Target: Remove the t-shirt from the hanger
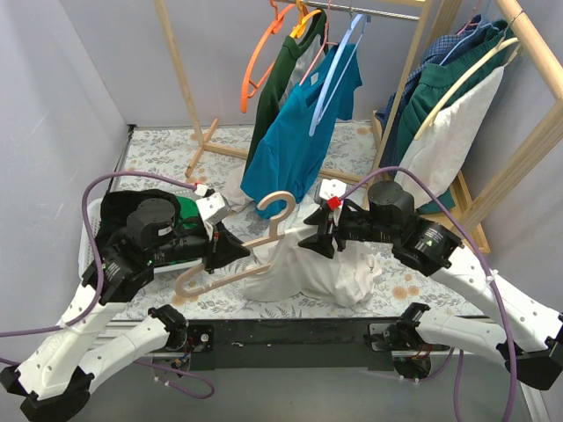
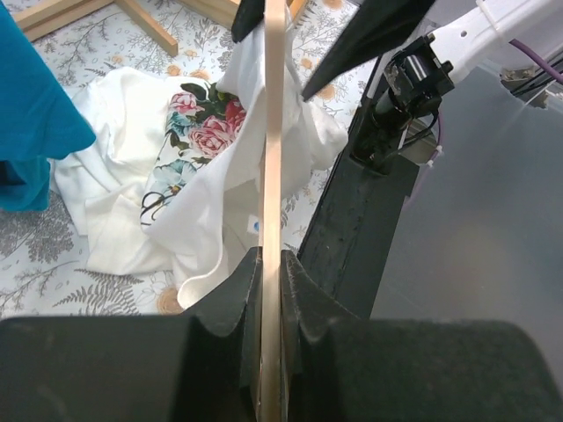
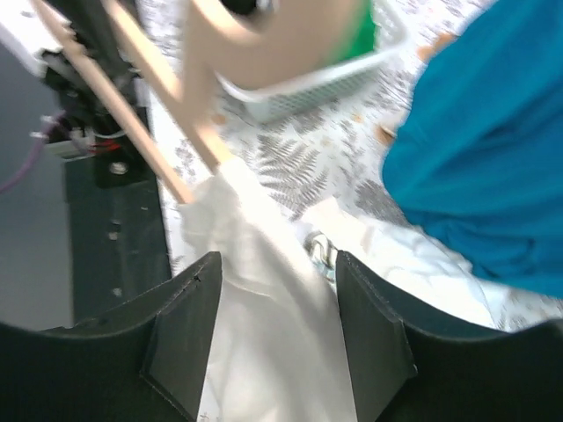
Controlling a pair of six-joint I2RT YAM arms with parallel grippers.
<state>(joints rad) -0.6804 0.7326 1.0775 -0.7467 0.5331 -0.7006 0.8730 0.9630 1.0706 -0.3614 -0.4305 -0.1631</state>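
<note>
1. Two white robot arms (image 1: 88,352) are bolted to a black bar (image 1: 290,332) at the near edge of the table. Their back ends are cut off at the bottom corners.
2. Close by, the left gripper (image 1: 236,252) has its two black fingers squeezed tight on a pale wooden hanger (image 2: 274,132). In the left wrist view there is no gap between the fingers and the thin wood.
3. The hanger's hook sticks up between the two grippers. One arm of the hanger is bare. The other arm goes under cloth, so its end is hidden.
4. A white t-shirt with a rose picture (image 1: 308,272) lies in a crumpled heap on the leafy tablecloth (image 1: 158,149), between the two arms. Part of it is draped over the hanger.
5. The right gripper (image 1: 314,243) hangs just above the heap. Its fingers stand wide apart, with white cloth showing below the gap. It grips nothing that I can see. The right wrist view is blurry, so I cannot tell if the tips touch the cloth.
6. A white mesh basket (image 3: 308,83) with something green inside sits behind the left arm. Most of it is hidden.
7. At the back, a blue-green t-shirt (image 1: 295,141) hangs on a wooden rack (image 1: 180,61). The rack's top is cut off.
</note>
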